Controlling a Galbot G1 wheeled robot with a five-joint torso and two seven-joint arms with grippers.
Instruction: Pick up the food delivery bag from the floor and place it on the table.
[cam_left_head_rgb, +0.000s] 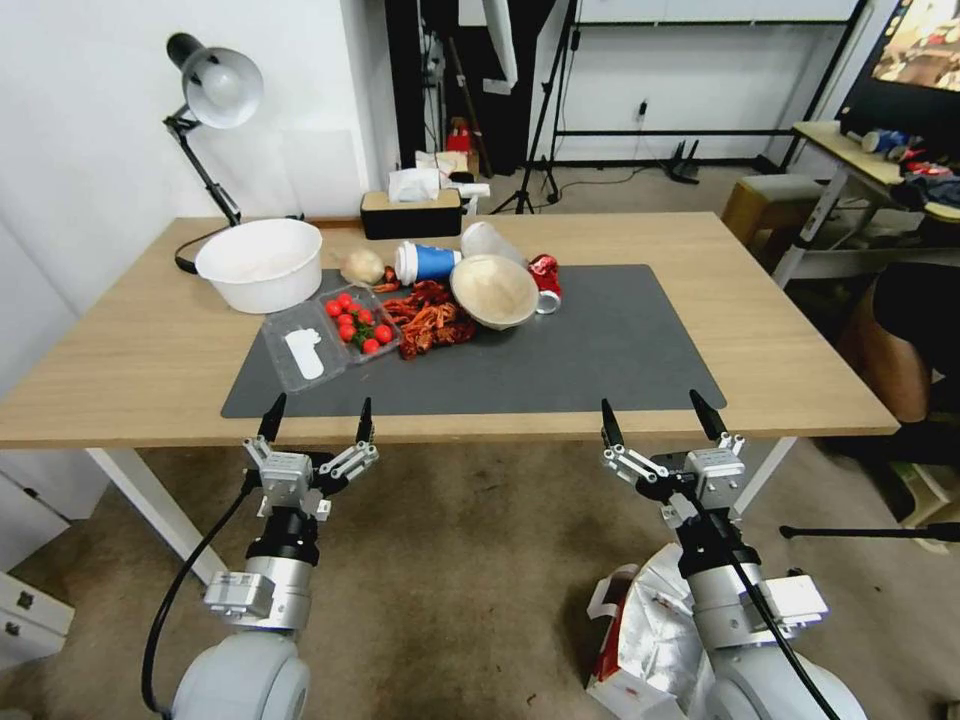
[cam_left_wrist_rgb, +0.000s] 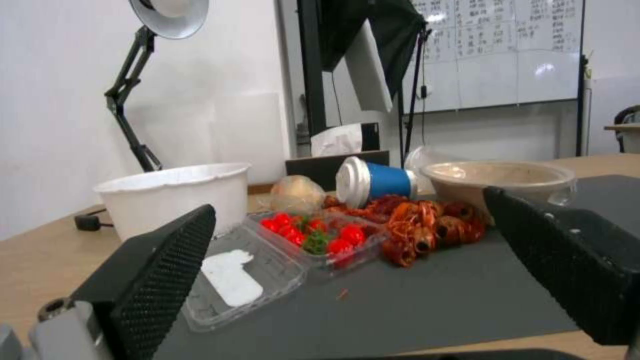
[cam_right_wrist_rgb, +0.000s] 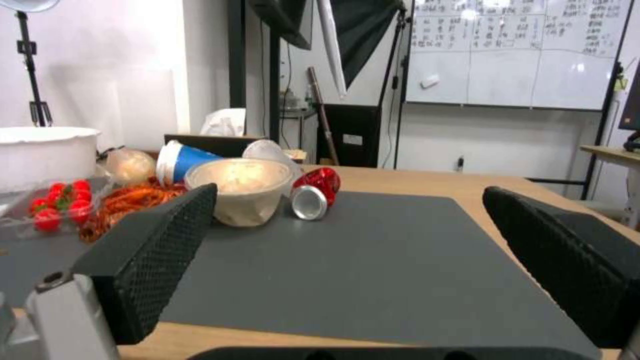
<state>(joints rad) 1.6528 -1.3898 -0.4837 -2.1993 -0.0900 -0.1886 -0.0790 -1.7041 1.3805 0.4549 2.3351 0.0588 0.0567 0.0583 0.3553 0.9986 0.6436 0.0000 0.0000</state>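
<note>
Left arm: rose from the lower left of the head view, forearm upright, wrist level with the near edge of the worktop (cam_left_head_rgb: 150, 350)
Left claw (cam_left_head_rgb: 318, 420): fingers spread wide apart, holding nothing, tips pointing up and forward, just in front of the worktop edge at the near left corner of the dark grey mat (cam_left_head_rgb: 560, 360)
Right arm: rose from the lower right of the head view in a mirrored pose, forearm upright, a black cable running down along it
Right claw (cam_left_head_rgb: 658, 415): fingers spread wide apart, empty, tips at the worktop edge near the mat's near right corner
Food delivery bag (cam_left_head_rgb: 640, 630): on the floor (cam_left_head_rgb: 460, 580) at the lower right of the head view, below and behind the right arm, partly hidden by it; crumpled silver foil lining, a red side panel and a white strap handle showed; well apart from both claws
Worktop clutter, upper left to centre: white bowl (cam_left_head_rgb: 262, 262), clear clamshell of cherry tomatoes (cam_left_head_rgb: 358, 322), red crayfish (cam_left_head_rgb: 428, 318), tipped blue cup (cam_left_head_rgb: 425, 262), tilted beige bowl (cam_left_head_rgb: 494, 290), red can (cam_left_head_rgb: 545, 282) on its side
Left wrist view: claw pads (cam_left_wrist_rgb: 163, 280) framed the tomatoes and crayfish
Right wrist view: claw pads (cam_right_wrist_rgb: 160, 255) framed the bare right part of the mat
</note>
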